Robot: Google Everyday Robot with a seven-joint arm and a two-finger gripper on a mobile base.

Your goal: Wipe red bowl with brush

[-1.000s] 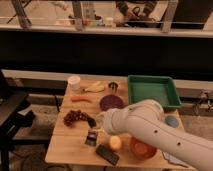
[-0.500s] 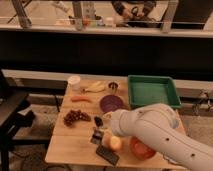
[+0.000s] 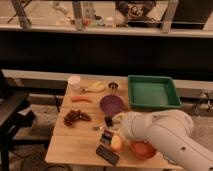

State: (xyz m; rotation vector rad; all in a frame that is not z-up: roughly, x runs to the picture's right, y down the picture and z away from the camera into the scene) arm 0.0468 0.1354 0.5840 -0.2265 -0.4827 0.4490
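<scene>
The red bowl (image 3: 142,149) sits at the table's front right corner, its right side hidden behind my arm. The brush (image 3: 106,136) shows as a small dark blocky piece held up off the wood by my gripper, just left of a yellow-orange fruit (image 3: 116,144); its handle is hard to make out. My gripper (image 3: 108,121) is at the end of the big white arm, well above the table between the purple bowl (image 3: 111,104) and the brush, and left of the red bowl.
A flat black slab (image 3: 107,155) lies at the front edge. A thin metal utensil (image 3: 97,128), grapes (image 3: 75,117), a carrot (image 3: 81,99), a banana (image 3: 95,88), a white cup (image 3: 74,81) and a small tin (image 3: 113,85) stand around. A green tray (image 3: 152,92) fills the back right.
My arm has drawn back to the right, uncovering more of the table's middle. The small dark brush piece appears shifted a little to the right.
</scene>
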